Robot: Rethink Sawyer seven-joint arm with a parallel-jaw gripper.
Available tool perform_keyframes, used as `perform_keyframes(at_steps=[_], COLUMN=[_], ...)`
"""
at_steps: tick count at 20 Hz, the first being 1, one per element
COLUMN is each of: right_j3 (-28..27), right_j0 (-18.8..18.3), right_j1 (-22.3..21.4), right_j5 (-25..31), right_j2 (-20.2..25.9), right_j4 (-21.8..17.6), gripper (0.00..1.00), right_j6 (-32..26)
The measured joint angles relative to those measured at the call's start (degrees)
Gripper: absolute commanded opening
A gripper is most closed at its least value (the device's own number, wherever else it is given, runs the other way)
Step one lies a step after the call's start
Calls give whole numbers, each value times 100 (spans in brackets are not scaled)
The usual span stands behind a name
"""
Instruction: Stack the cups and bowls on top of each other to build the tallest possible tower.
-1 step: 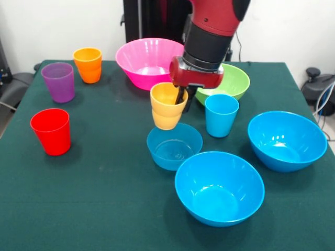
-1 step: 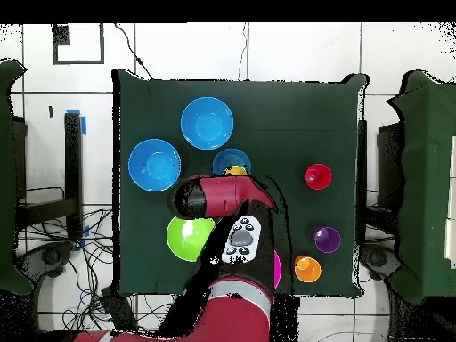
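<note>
My gripper [image 1: 183,98] is shut on the rim of a yellow-orange cup [image 1: 167,107], one finger inside it. The cup hangs upright just above the small blue bowl [image 1: 174,146], which stands at the table's middle. From overhead, the cup [image 2: 235,170] shows over the small bowl [image 2: 224,161] at the tip of my arm, which hides the gripper. A light blue cup [image 1: 221,115] stands right of the held cup. In front are two large blue bowls [image 1: 219,187] [image 1: 287,140]. Behind the arm are a pink bowl [image 1: 146,61] and a green bowl [image 1: 233,81].
Three cups stand apart on the left in the front view: orange [image 1: 88,64], purple [image 1: 58,81] and red [image 1: 51,130]. Overhead they sit at the right side as red [image 2: 318,176], purple [image 2: 327,239] and orange [image 2: 307,268]. The dark green cloth [image 1: 104,198] covers the table.
</note>
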Motion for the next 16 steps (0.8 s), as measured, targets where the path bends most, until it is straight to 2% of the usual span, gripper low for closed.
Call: perform_keyframes(at_steps=[16], right_j3=[-113], right_j0=[-12], right_j1=[173], right_j5=[18], right_j2=[12], right_j4=[204], gripper=[0], right_j6=[0])
